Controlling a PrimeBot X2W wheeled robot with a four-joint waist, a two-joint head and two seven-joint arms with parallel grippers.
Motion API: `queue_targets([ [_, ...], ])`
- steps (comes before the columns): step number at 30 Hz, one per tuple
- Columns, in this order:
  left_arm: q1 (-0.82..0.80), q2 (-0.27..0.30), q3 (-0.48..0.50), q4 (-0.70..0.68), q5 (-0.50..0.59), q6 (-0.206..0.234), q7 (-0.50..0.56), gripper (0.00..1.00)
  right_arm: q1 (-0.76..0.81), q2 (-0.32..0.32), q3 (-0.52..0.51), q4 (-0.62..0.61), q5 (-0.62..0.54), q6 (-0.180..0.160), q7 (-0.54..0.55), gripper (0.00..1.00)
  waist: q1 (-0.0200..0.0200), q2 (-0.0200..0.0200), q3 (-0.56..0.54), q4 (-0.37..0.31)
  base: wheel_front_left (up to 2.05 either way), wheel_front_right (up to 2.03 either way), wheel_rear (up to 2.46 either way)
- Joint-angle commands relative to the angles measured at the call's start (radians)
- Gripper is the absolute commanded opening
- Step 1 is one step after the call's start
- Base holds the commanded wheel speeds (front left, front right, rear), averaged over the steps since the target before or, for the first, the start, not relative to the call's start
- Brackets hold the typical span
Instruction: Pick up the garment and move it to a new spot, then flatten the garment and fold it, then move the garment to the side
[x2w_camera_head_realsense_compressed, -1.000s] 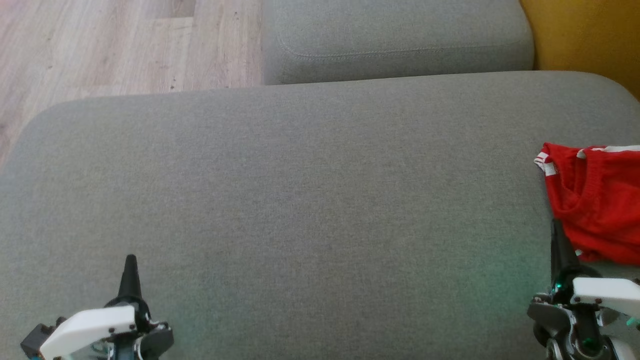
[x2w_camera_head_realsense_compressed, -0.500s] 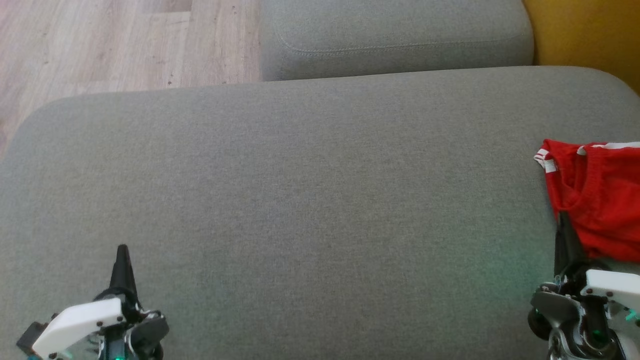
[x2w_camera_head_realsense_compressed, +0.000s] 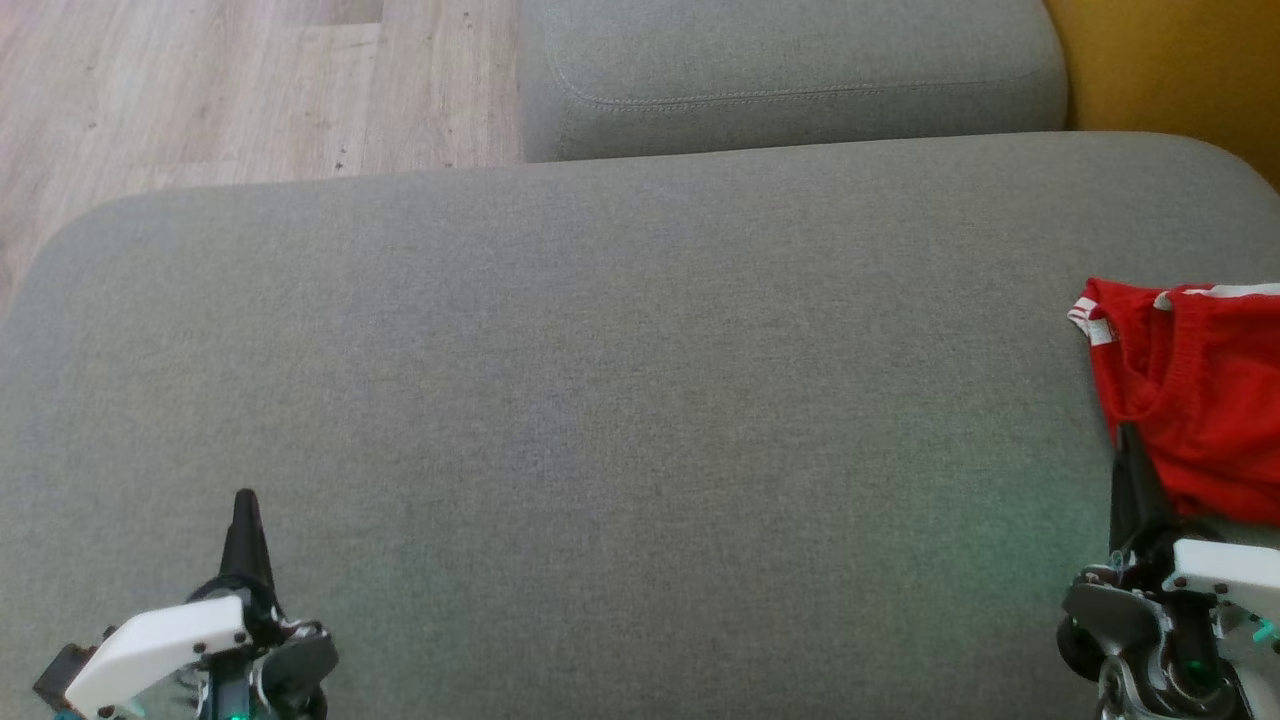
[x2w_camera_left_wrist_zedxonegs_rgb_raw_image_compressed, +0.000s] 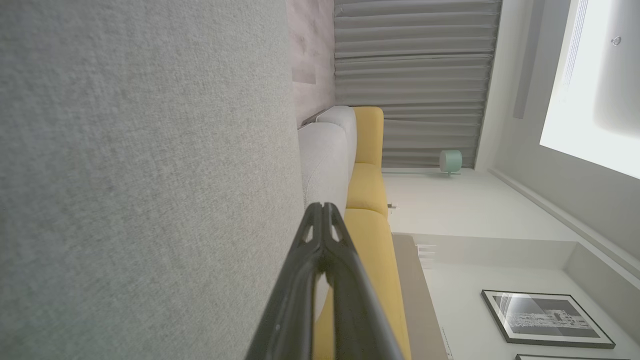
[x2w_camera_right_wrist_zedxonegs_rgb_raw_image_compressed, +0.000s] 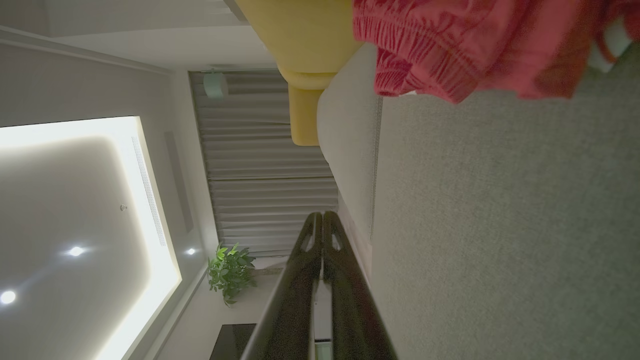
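Though pressed shut tip to tip into one dark spike, grips nothing: thus the left gripper (x2w_camera_head_realsense_compressed: 243, 503), fingers (x2w_camera_head_realsense_compressed: 247, 545) closed with no gap, clear of any object. Hovers low over the grey cushion (x2w_camera_head_realsense_compressed: 640, 400), plain cloth all round the tips. Likewise the right gripper (x2w_camera_head_realsense_compressed: 1127, 440): clamped tight, empty. Meets, in the head view, the near edge of the red garment (x2w_camera_head_realsense_compressed: 1200, 400) with the tips. From the right wrist, though, stands apart from it, the bunched cloth with its gathered hem lying ahead of the tips and off to their right, on the same cushion. Lies crumpled, white trim (x2w_camera_head_realsense_compressed: 1090, 325) at the corner ahead of the right fingers.

Between the two pairs of fingers: open grey cloth. Ahead of both, past the far edge of the cushion: a second grey cushion (x2w_camera_head_realsense_compressed: 790, 70). Ahead and left of the left fingers: pale wood floor (x2w_camera_head_realsense_compressed: 200, 90). Ahead and right of the right fingers: a yellow sofa (x2w_camera_head_realsense_compressed: 1170, 60). Farther off past the left tips: a grey curtain (x2w_camera_left_wrist_zedxonegs_rgb_raw_image_compressed: 415, 75), a pale green lamp (x2w_camera_left_wrist_zedxonegs_rgb_raw_image_compressed: 450, 161), a framed picture (x2w_camera_left_wrist_zedxonegs_rgb_raw_image_compressed: 545, 320). Past the right tips: a potted plant (x2w_camera_right_wrist_zedxonegs_rgb_raw_image_compressed: 230, 272).

Point forward, away from the body, both arms low and near level with the cushion, white wrist covers (x2w_camera_head_realsense_compressed: 160, 640) just behind the fingers. Rolled on edge at the wrists, cushion running up one side of each wrist view.
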Motion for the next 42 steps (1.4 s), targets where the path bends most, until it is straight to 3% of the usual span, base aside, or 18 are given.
queue_targets([
  [1, -0.05, 0.005, 0.038, -0.029, -0.003, -0.007, 0.005, 0.0, -0.05, -0.012, 0.021, -0.032, 0.004, 0.004, 0.006, 0.0, 0.0, 0.0, 0.0, 0.0, 0.0, 0.0, 0.0],
  [42, -0.05, 0.002, 0.043, -0.029, 0.0, -0.007, 0.009, 0.0, -0.05, -0.009, 0.017, -0.032, 0.001, 0.004, 0.009, 0.0, 0.0, 0.0, 0.0, 0.0, 0.0, 0.0, 0.0],
])
